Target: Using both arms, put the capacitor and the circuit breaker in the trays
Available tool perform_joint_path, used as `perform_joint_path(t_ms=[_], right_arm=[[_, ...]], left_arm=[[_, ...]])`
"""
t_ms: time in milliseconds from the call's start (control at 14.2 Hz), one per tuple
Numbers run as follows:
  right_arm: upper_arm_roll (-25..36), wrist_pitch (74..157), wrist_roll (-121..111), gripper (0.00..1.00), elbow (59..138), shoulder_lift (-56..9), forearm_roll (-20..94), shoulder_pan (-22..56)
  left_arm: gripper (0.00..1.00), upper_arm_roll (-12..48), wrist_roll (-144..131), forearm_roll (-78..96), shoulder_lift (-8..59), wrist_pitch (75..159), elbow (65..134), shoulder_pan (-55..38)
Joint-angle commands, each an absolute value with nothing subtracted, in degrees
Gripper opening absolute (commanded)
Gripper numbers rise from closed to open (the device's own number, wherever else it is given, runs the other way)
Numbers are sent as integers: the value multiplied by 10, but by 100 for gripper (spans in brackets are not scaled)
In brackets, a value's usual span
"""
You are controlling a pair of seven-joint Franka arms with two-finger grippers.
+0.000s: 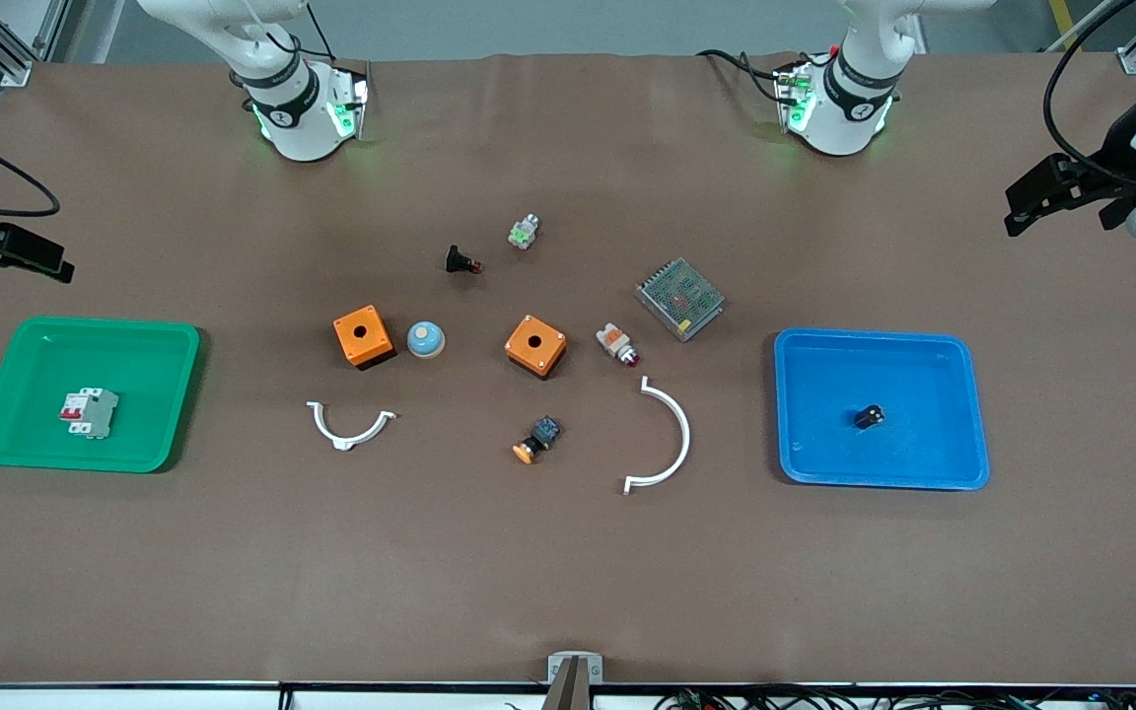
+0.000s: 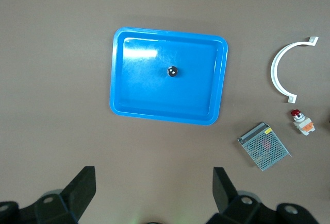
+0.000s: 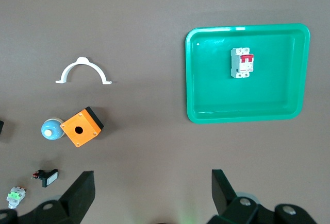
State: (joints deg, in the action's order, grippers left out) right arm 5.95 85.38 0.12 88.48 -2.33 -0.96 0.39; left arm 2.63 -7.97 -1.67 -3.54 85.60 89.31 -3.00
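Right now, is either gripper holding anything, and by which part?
Nothing is held. The left gripper and right gripper are open and empty; the capacitor lies in the blue tray, the circuit breaker in the green tray.

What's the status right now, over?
Left end effector and right end effector open, high. Capacitor in blue tray. Circuit breaker in green tray.

The circuit breaker (image 1: 88, 413) lies in the tray (image 1: 16, 444) at the right arm's end; the capacitor (image 1: 869, 417) lies in the other tray (image 1: 953, 463) at the left arm's end.
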Motion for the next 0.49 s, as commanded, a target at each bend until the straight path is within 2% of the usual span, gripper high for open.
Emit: perform_joint_path(t_ms=[0, 423], right_arm=[[62, 909, -3, 100, 966, 36, -5, 4], [62, 906, 0, 100, 919, 33, -6, 4]], left_arm=[[100, 27, -73, -22, -30, 846, 880, -32], [100, 27, -73, -22, -30, 843, 880, -31]])
